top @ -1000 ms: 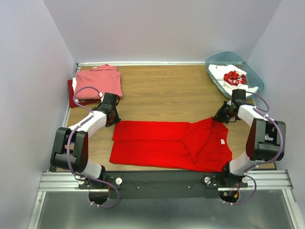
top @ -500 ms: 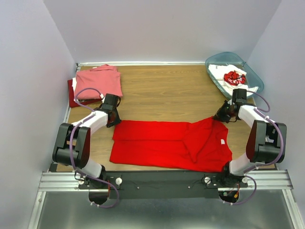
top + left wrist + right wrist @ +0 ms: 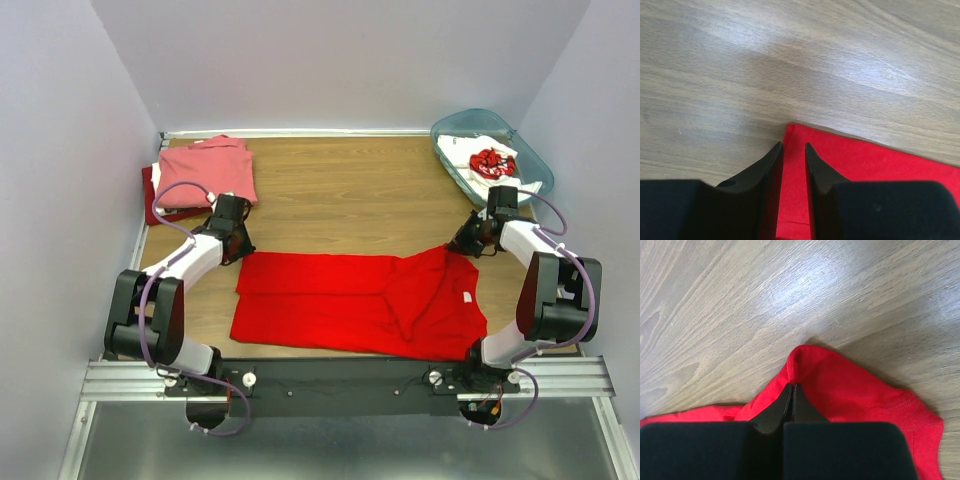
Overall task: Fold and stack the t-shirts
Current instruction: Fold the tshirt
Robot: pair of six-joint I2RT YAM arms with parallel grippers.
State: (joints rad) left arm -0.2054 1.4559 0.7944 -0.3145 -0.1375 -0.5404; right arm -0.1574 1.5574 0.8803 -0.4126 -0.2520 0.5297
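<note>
The wooden worktop [image 3: 350,190] carries everything. Largest on it is the bright red t-shirt [image 3: 320,300], spread sideways just beyond the arm bases and partly folded. Its left part lies flat in a long doubled layer. Its right part is rumpled, with one flap turned over.

Behind and to the right of that shirt, well apart from it, sits a translucent teal bin [image 3: 497,126] holding a white t-shirt with red print [image 3: 478,150]. Behind and to the left of the bright red shirt, a folded salmon-pink t-shirt [image 3: 205,172] lies on top of a darker red t-shirt [image 3: 152,195], of which only the left and front margins show.

The left fingers [image 3: 771,172] stand a little apart at the bright red shirt's far left corner, straddling its edge, with the cloth lying flat in the gap between them. The right fingers [image 3: 774,415] are pressed together on a pinched-up peak at the shirt's far right edge, which rises off the wood.

A small white neck label [image 3: 466,297] shows on the shirt's right part.
</note>
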